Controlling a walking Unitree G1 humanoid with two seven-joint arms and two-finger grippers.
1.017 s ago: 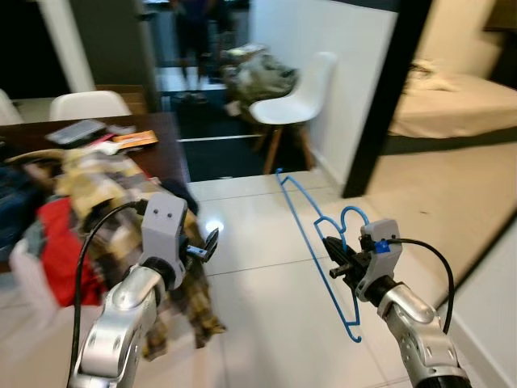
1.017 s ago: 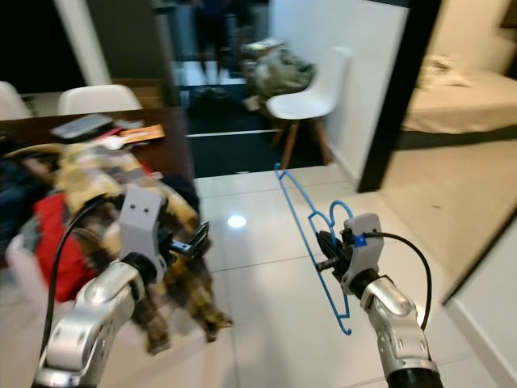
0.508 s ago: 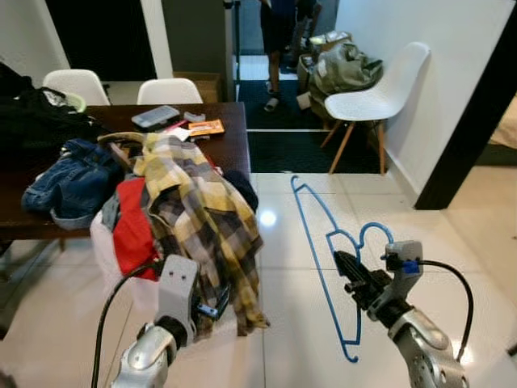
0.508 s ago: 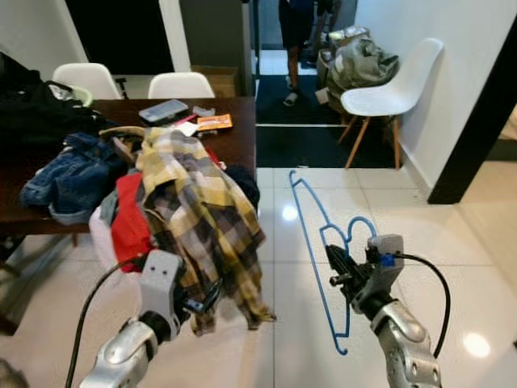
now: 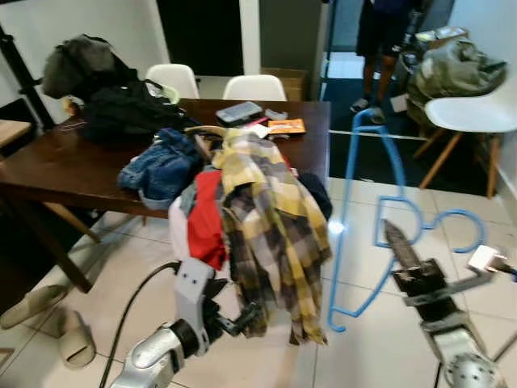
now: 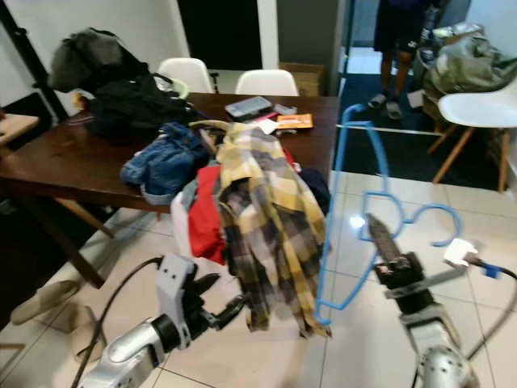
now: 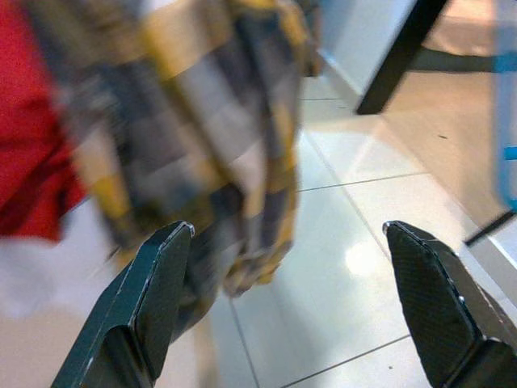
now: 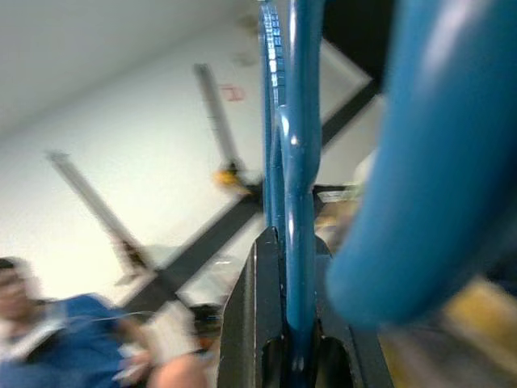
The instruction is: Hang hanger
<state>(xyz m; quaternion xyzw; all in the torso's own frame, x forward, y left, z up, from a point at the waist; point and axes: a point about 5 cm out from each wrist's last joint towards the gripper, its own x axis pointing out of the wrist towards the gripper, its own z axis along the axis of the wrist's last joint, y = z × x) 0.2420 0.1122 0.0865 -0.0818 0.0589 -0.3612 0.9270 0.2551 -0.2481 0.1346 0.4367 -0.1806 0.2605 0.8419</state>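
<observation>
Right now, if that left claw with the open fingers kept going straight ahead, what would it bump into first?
Probably the yellow plaid shirt hanging off the clothes pile: the left gripper points at its lower hem, fingers open. Depth is uncertain; it might pass just under it to the tiled floor.

I see a dark wooden desk (image 5: 56, 166) carrying black bags (image 5: 129, 109), a heap of denim (image 5: 161, 166), a plaid shirt (image 5: 271, 226) draping over its edge, a grey case (image 5: 238, 112) and an orange packet (image 5: 284, 127). A pair of slippers (image 5: 56, 323) lies on the white tiled floor (image 5: 380, 347).
</observation>
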